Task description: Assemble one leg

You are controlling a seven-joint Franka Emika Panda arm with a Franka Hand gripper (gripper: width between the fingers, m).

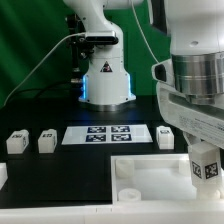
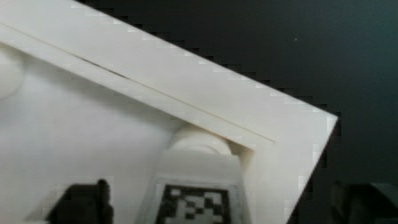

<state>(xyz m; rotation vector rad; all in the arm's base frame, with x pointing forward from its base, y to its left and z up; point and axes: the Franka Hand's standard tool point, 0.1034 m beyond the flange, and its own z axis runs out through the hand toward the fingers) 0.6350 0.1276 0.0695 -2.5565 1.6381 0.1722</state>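
Observation:
My gripper (image 1: pixel 205 160) is at the exterior view's right, low over the near right corner of the large white tray (image 1: pixel 150 172). It is open around a leg (image 1: pixel 207 166), a small white post with a black-and-white tag, upright. In the wrist view the leg (image 2: pixel 192 160) sits between my gripper's (image 2: pixel 210 208) dark fingers (image 2: pixel 80 203), its end close to the tray's corner rim (image 2: pixel 267 125). I cannot tell whether it touches the tray. Three more legs lie on the black table: two at the left (image 1: pixel 15 142) (image 1: pixel 46 141), one right of the marker board (image 1: pixel 167 135).
The marker board (image 1: pixel 107 134) lies flat in the middle of the table. The robot base (image 1: pixel 105 80) stands behind it. A white part (image 1: pixel 3 176) shows at the exterior view's left edge. A round hole (image 1: pixel 127 194) is near the tray's near left corner.

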